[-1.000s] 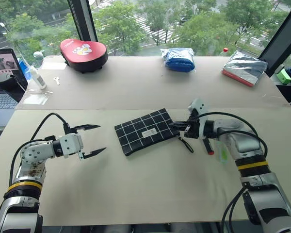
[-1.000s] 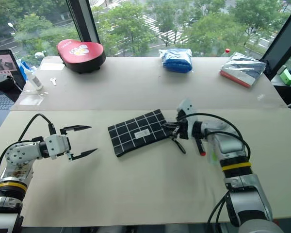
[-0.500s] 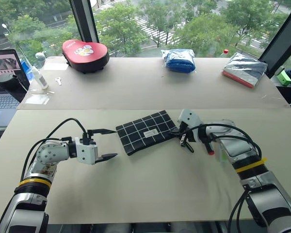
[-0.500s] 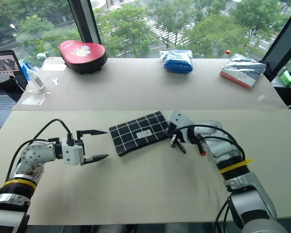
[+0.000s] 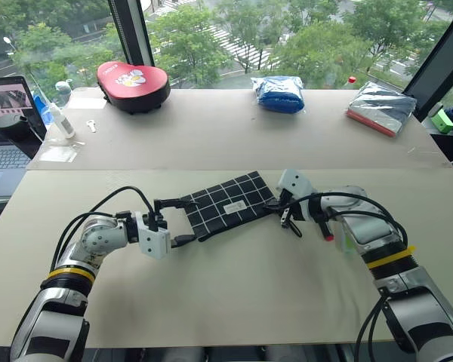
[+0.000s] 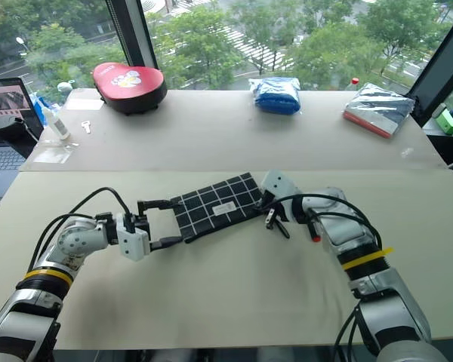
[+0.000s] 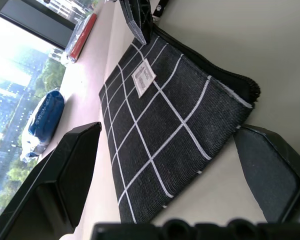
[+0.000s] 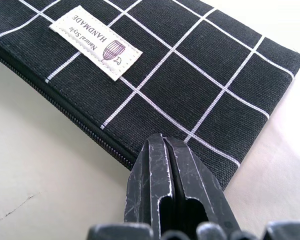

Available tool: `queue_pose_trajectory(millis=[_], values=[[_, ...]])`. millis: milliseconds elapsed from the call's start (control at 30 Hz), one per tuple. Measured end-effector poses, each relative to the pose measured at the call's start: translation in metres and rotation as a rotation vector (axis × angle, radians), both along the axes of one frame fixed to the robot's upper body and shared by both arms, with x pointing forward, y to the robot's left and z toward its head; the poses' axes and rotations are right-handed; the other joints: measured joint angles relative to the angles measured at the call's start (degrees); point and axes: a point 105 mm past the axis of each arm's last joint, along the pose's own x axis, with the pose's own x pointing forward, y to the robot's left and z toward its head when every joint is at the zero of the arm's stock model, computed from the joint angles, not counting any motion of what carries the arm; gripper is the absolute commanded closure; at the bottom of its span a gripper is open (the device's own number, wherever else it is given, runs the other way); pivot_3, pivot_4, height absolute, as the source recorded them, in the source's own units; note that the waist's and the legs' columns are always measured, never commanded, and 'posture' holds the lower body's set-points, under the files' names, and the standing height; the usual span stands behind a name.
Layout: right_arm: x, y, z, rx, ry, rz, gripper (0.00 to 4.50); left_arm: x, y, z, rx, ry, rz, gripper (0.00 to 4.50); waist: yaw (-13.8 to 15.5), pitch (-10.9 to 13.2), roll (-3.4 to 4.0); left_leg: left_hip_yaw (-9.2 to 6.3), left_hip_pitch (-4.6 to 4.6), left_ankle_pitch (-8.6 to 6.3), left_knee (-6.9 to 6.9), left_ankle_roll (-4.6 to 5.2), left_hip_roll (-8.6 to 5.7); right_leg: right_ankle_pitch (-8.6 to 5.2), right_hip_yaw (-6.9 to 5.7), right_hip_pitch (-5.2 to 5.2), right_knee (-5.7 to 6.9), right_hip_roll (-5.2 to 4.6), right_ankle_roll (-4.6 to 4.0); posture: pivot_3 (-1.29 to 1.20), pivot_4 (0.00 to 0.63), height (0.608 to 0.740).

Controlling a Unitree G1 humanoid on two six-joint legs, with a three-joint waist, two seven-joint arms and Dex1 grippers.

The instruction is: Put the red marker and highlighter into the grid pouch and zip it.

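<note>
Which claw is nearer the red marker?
Right. The right claw sits shut at the grid pouch's zipper end, beside the red marker; the left claw brackets the pouch's opposite end.

Red case (image 5: pixel 130 85), blue bag (image 5: pixel 278 93), laptop (image 5: pixel 5 121)

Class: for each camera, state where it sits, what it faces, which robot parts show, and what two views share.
Head views: from above, facing down on the table; both arms show.
Left wrist view: along the open left gripper, at the pouch end.
Right wrist view: along the shut right gripper, at the pouch's zipper edge.
Shared: both wrist views show the pouch label.
</note>
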Motion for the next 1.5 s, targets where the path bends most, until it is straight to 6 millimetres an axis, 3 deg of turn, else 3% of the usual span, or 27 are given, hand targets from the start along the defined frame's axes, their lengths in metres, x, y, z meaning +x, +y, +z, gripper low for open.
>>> queue_pose_trajectory(millis=[300,633,733,1067,1500], values=[[0.000,0.000,0.000,0.001,0.001,-0.003,4.44,-0.005,-0.023,-0.002,0.013,-0.004,-0.089,0.00,0.0,0.0,0.00,0.00,0.00,0.00,0.01,0.00,0.01,0.00,0.00,0.00,-0.01,0.00,0.01,0.00,0.150,0.740],[0.000,0.000,0.000,0.003,0.000,-0.004,4.44,-0.006,-0.030,-0.001,0.007,0.013,-0.092,0.00,0.0,0.0,0.00,0.00,0.00,0.00,0.01,0.01,0.01,0.00,0.00,0.00,0.00,0.00,0.01,0.00,0.150,0.740],[0.000,0.000,0.000,0.003,0.000,-0.004,4.50,-0.004,-0.029,-0.002,0.006,0.023,-0.078,0.64,0.0,0.0,0.00,0.00,0.00,0.00,0.01,0.01,0.00,0.00,0.00,0.00,0.00,0.00,0.01,0.00,0.150,0.740],[-0.001,-0.003,-0.001,0.012,0.000,-0.016,4.50,0.002,-0.030,-0.004,0.001,0.067,-0.042,4.33,0.1,0.0,0.00,0.00,0.00,0.00,0.03,0.01,0.00,0.00,0.00,0.03,0.00,0.00,0.01,0.00,0.150,0.740],[0.002,-0.002,-0.001,0.044,0.010,-0.052,4.50,0.011,-0.030,-0.004,-0.019,0.135,0.025,4.47,0.0,0.0,0.00,-0.01,0.02,0.00,0.10,0.01,0.01,0.00,0.01,0.03,0.12,0.00,0.01,0.00,0.150,0.740]])
